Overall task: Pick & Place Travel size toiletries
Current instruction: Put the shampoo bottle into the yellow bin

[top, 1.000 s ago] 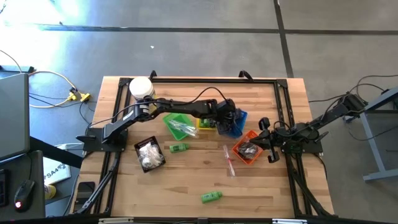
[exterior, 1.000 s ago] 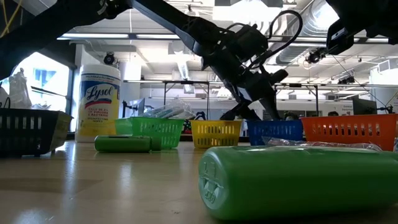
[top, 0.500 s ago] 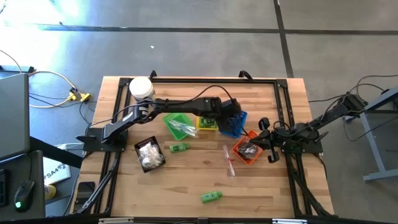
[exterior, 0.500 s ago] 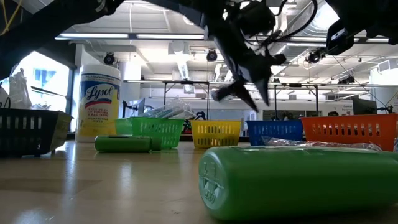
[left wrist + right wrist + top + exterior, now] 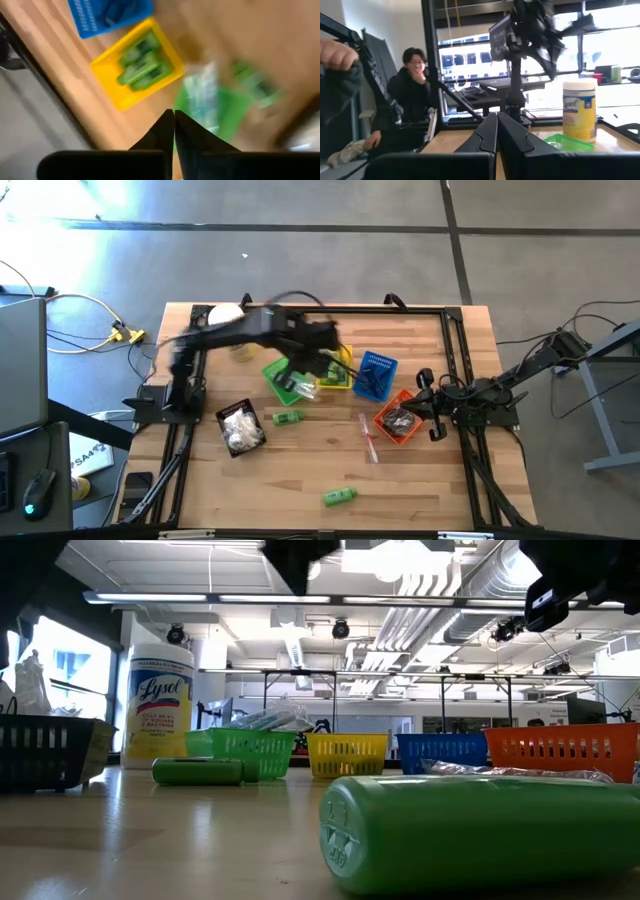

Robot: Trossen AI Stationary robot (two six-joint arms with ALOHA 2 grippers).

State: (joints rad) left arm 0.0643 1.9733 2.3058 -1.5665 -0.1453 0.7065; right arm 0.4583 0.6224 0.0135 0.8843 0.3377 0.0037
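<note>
High view: left gripper (image 5: pixel 318 363) over the green basket (image 5: pixel 283 381), fingers together, empty.
Right gripper (image 5: pixel 432 402), pressed together, waits at three o'clock; a green bottle lies at six o'clock on the worktop (image 5: pixel 300 470).

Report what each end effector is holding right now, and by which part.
Nothing is held. The left end effector is shut and empty above the green basket; the right end effector is shut and empty at the table's right edge.

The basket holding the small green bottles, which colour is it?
Yellow: the yellow plastic basket with the small green bottles shows best in the left wrist view.
</note>
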